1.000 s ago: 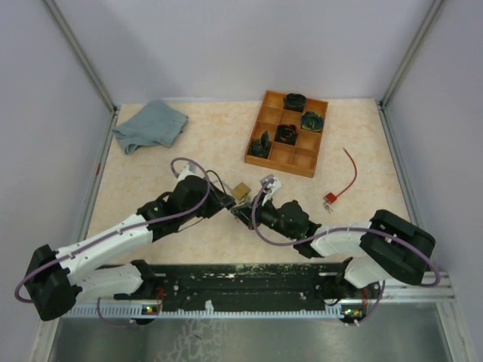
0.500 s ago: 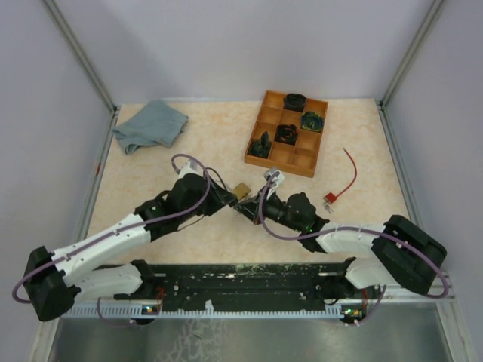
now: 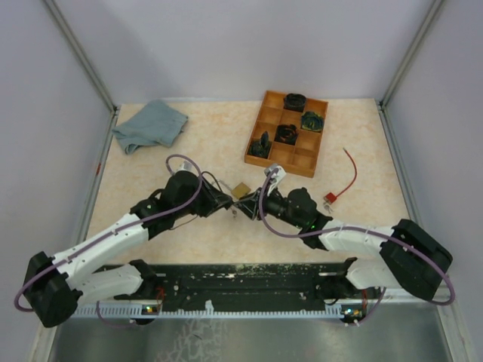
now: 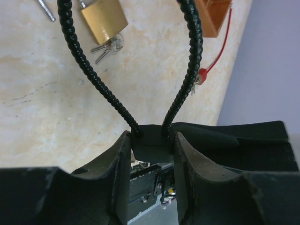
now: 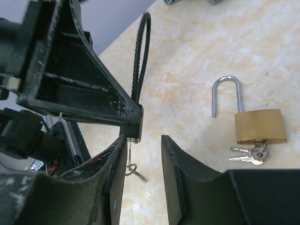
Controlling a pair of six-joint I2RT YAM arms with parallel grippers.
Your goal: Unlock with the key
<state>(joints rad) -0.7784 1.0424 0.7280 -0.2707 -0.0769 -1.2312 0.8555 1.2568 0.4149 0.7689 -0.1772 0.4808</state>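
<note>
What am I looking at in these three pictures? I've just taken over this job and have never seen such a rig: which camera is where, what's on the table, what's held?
Two robot arms are bolted at the near edge of a table. The overhead picture looks down from behind them. The other two come from a camera on each wrist, with that arm's own fingers at the bottom. The left gripper is closed on the block of a black cable loop. The right gripper faces it, fingers apart, apparently holding nothing. Beside them lies a brass padlock, shackle open, with keys at its base. Farther back are a wooden compartment tray with small dark parts, a blue-grey cloth and a red wire.
</note>
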